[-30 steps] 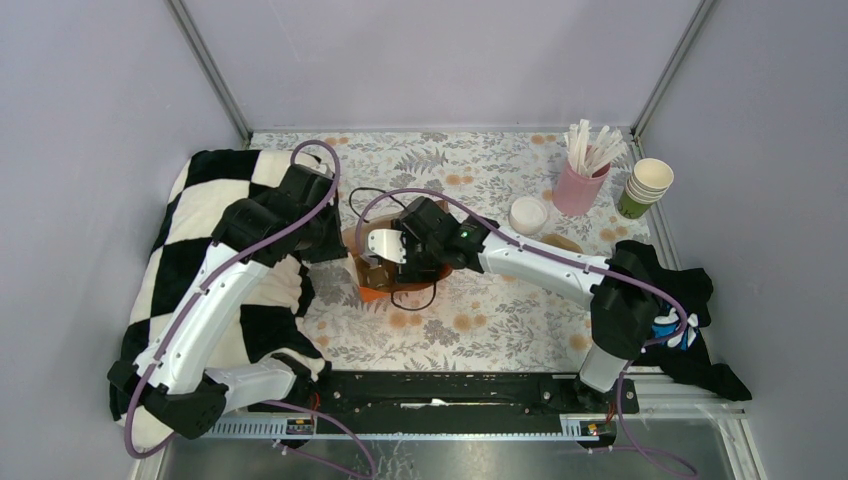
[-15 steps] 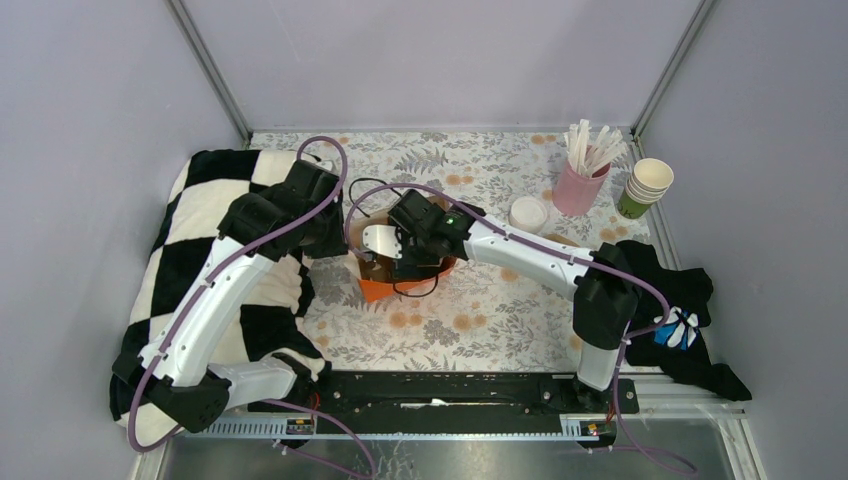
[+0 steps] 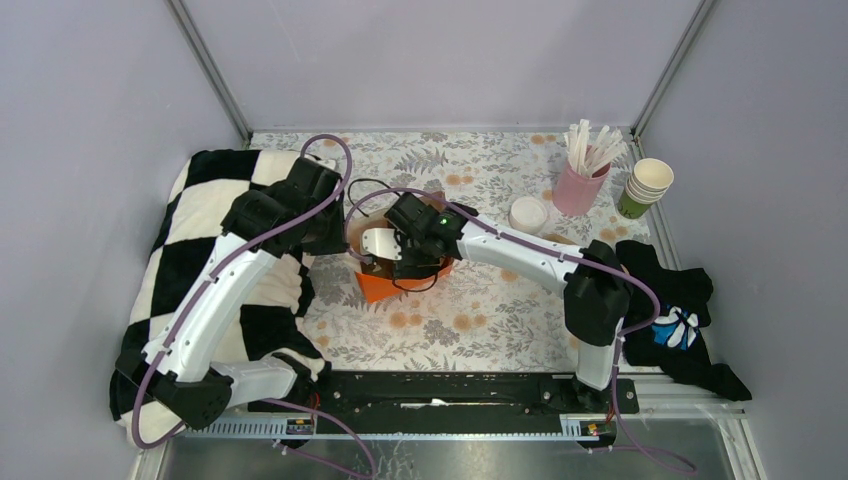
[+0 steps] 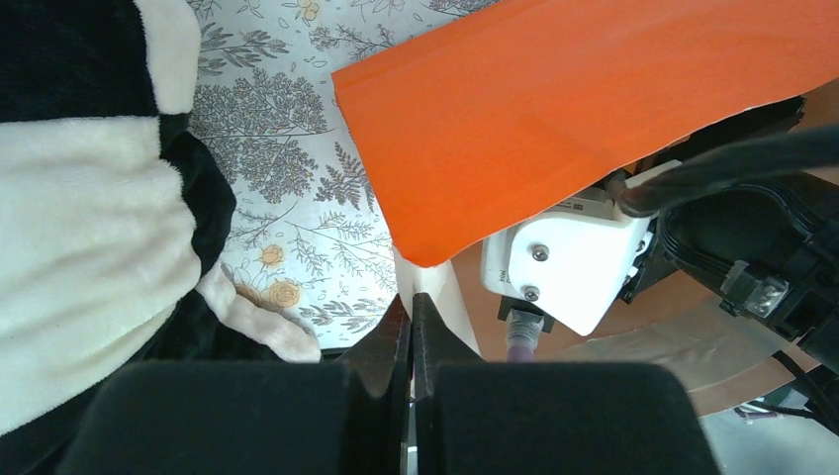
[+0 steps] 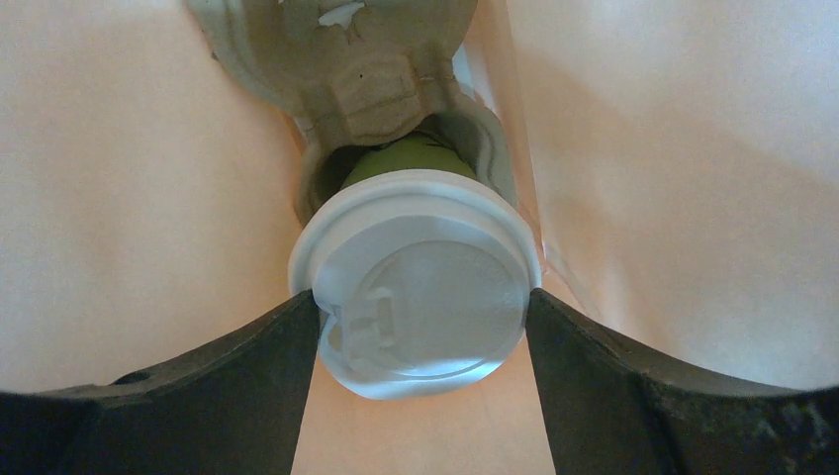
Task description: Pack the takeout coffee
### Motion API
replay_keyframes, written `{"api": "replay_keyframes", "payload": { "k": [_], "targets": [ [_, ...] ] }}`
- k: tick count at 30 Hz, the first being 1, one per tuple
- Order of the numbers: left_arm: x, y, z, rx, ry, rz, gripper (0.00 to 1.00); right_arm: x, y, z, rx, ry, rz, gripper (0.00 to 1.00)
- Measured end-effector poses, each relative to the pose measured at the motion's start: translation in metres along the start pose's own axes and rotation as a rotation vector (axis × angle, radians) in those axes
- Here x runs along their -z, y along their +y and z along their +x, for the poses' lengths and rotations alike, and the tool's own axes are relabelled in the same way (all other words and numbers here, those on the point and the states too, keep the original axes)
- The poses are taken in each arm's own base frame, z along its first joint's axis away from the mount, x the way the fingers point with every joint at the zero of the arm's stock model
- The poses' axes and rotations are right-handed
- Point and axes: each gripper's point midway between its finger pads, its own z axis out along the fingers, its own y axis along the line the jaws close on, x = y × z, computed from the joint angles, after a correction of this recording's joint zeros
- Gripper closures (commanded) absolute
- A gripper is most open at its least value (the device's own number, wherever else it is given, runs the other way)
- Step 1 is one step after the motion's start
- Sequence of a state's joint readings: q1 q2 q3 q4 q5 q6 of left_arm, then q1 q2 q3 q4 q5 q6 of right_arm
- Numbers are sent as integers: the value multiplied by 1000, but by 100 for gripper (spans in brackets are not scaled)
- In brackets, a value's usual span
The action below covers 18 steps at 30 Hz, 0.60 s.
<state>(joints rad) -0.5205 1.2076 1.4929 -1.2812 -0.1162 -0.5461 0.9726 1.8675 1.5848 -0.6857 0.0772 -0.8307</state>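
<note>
In orange bag (image 4: 594,119), takeout coffee (image 5: 416,287) within right pincer (image 5: 420,307), seemingly gripped

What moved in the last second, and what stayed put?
The right arm swung left, its elbow coming off the black cloth, and the right gripper barely moved in the orange bag, its jaws around the takeout coffee. The left gripper kept pinching the bag's edge. Straw cup and cup stack stayed.
</note>
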Motion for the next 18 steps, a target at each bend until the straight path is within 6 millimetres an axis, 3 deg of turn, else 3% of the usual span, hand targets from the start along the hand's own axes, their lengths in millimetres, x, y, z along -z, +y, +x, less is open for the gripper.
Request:
{"api": "replay_keyframes", "payload": {
  "k": [13, 18],
  "targets": [
    [-5, 2, -5, -12, 2, -8, 100, -8, -1, -5, -6, -20, -6, 20],
    [-5, 2, -6, -10, -2, -8, 100, -10, -8, -9, -14, -38, 5, 16]
  ]
}}
